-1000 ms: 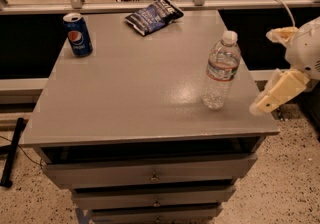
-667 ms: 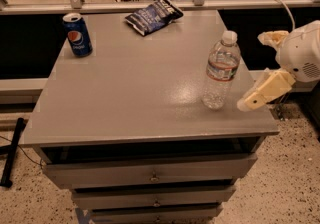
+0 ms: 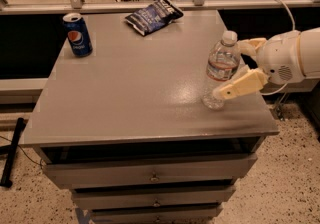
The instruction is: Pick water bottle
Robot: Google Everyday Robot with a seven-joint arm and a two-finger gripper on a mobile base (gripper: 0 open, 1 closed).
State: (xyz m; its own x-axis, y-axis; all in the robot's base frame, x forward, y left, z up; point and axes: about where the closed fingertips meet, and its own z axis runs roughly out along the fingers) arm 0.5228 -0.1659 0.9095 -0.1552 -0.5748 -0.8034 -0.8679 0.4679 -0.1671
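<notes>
The water bottle (image 3: 220,62) is clear and ribbed, with a white cap and a white-red-blue label band. It stands upright near the right edge of the grey table (image 3: 130,93). My gripper (image 3: 228,70) reaches in from the right at bottle height. It is open, with one cream finger (image 3: 251,45) behind the bottle near its neck and the other finger (image 3: 241,85) in front of its lower half. The bottle sits between the two fingers and still rests on the table.
A blue Pepsi can (image 3: 77,34) stands at the table's far left corner. A dark snack bag (image 3: 153,14) lies at the far middle. Drawers (image 3: 150,173) are below the tabletop. A railing runs behind, and a black pole (image 3: 12,150) leans at the left.
My gripper has moved left from beside the table's right edge, and its fingers now straddle the bottle. The bottle, can and bag have not moved.
</notes>
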